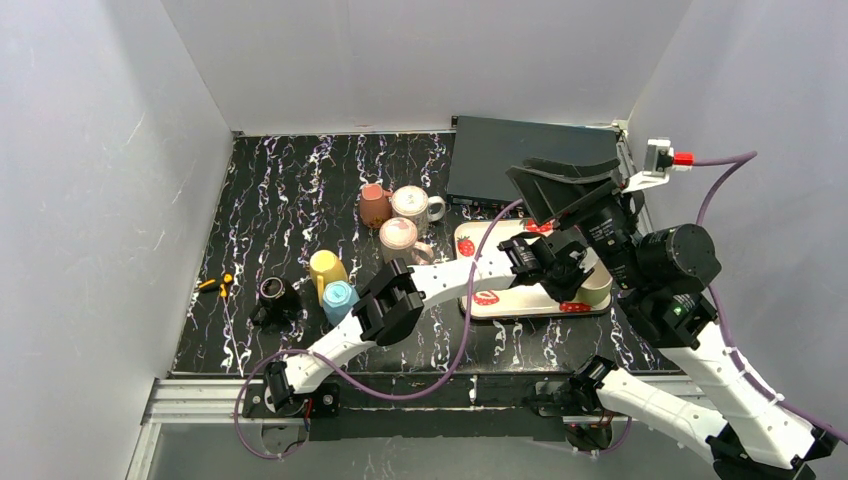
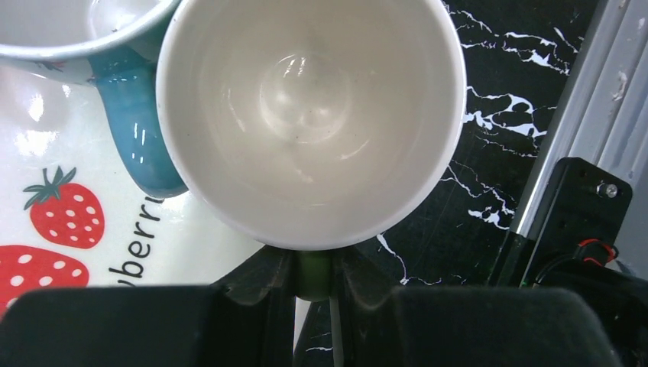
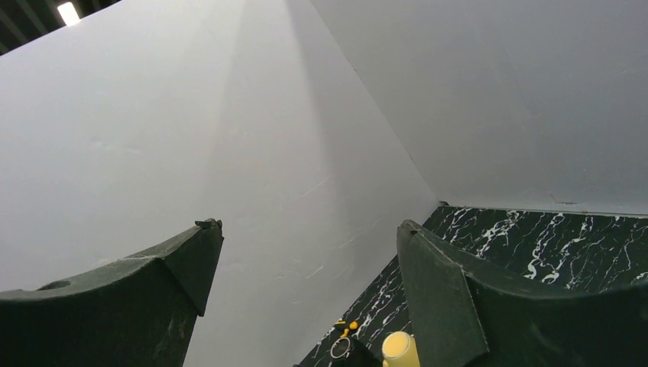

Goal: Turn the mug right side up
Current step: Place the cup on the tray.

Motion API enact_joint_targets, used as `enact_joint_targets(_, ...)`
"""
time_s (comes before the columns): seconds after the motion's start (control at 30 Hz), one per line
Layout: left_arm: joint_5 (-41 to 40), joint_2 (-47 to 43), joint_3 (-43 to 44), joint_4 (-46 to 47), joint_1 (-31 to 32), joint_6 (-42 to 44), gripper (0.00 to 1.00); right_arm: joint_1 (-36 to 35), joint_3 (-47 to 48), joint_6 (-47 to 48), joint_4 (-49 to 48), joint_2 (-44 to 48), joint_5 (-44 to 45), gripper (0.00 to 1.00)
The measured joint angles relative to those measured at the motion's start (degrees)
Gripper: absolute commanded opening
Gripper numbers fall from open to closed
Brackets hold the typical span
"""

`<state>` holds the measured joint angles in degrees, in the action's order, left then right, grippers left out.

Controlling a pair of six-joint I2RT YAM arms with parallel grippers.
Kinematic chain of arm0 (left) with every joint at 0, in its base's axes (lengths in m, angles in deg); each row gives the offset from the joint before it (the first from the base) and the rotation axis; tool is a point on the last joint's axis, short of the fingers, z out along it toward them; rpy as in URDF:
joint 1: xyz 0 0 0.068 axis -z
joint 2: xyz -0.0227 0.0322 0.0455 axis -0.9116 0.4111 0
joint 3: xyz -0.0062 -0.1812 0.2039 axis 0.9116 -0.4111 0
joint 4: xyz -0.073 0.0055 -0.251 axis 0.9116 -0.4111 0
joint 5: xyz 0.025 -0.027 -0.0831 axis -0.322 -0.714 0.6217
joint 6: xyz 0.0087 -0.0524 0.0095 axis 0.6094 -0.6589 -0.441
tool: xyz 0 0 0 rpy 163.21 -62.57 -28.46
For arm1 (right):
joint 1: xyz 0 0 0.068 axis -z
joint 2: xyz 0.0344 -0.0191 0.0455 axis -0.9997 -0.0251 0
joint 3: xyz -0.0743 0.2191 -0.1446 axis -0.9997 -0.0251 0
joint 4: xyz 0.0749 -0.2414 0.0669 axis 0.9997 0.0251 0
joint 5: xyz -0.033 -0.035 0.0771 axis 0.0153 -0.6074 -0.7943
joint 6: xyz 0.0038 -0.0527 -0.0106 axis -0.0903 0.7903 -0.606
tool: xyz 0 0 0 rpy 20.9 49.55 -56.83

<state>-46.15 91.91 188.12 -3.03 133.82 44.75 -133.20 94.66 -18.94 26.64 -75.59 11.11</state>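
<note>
My left gripper (image 1: 558, 268) reaches over the strawberry tray (image 1: 490, 300) and is shut on the green handle (image 2: 313, 275) of a mug (image 2: 313, 115). The mug's white inside faces the left wrist camera. In the top view the mug (image 1: 598, 290) shows as a pale green side at the tray's right end. A second mug with a blue handle (image 2: 137, 130) sits just behind it on the tray (image 2: 76, 252). My right gripper (image 1: 565, 185) is raised above the tray, open and empty, and in its wrist view it (image 3: 309, 237) points at the left wall.
Several mugs stand left of the tray: yellow (image 1: 327, 268), light blue (image 1: 338, 298), brown (image 1: 374, 205), white (image 1: 410, 205), pink (image 1: 398, 237). There is a black object (image 1: 272, 295) and a yellow-black tool (image 1: 215, 285) at the left, and a black box (image 1: 530, 160) at the back right.
</note>
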Motion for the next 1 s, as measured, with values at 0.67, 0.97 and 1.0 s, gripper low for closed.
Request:
enact_joint_targets(0.67,-3.13,0.76,4.76,-1.97,0.66,6.6,0.4,0.0,0.0,-2.21,0.02,-0.79,-1.09,0.92)
enact_joint_targets(0.97,-2.47,0.76,4.9,-1.95,0.66,5.75,0.53,0.0,-0.24,-3.13,0.0,-1.22,-1.09,0.92)
enact_joint_targets(1.0,-2.43,0.76,4.9,-2.03,0.66,5.55,0.55,0.0,-0.24,-3.19,0.0,-1.25,-1.09,0.92)
